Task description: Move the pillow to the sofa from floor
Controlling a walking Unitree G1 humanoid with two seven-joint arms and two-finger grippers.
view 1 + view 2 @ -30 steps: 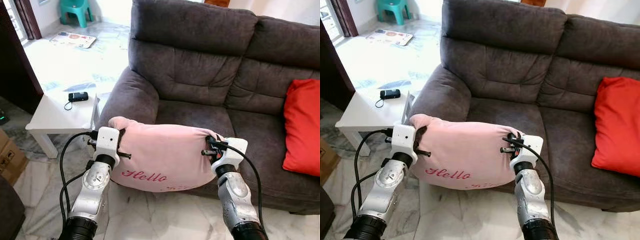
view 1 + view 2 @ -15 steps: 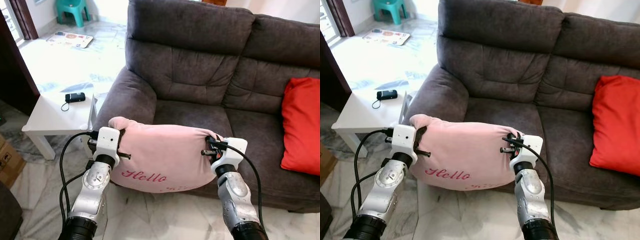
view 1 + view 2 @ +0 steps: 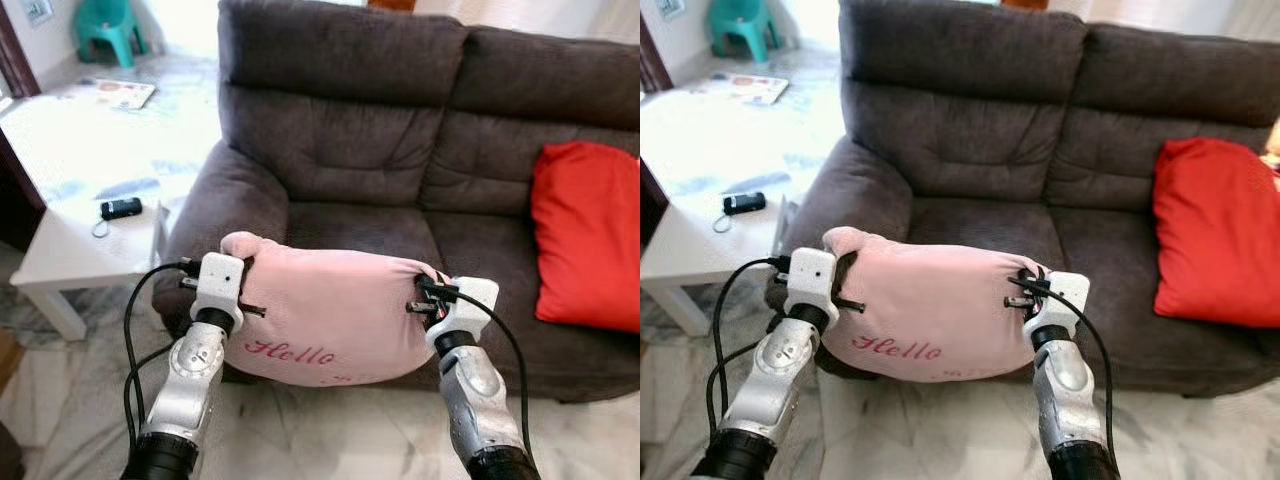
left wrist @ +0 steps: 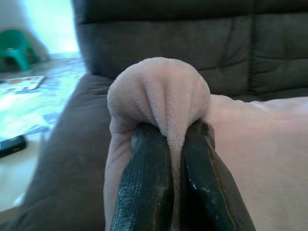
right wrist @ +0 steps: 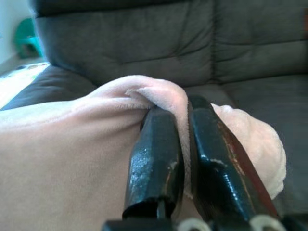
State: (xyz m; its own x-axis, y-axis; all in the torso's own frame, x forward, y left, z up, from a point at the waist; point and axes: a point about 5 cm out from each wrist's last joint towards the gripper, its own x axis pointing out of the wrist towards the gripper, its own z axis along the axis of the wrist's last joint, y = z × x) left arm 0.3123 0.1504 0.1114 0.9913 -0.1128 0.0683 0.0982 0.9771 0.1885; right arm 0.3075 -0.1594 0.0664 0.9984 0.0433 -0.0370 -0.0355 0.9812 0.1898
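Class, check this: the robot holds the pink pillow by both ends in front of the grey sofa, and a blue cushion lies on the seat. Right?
One error: the cushion is red, as the left eye view shows. The pink pillow is held at both ends before the grey sofa.

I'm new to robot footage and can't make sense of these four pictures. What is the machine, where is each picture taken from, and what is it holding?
This is a humanoid robot with two silver arms, each ending in a gripper of two black fingers. The two wide pictures come from a stereo camera on its head, looking down over its arms. The two close-ups come from cameras on its wrists, looking along the fingers.

The left gripper and right gripper each pinch one end of a pink pillow with "Hello" on it, holding it up in front of a grey sofa. A red cushion lies on the sofa. Beside the sofa, a white side table carries a small black device.
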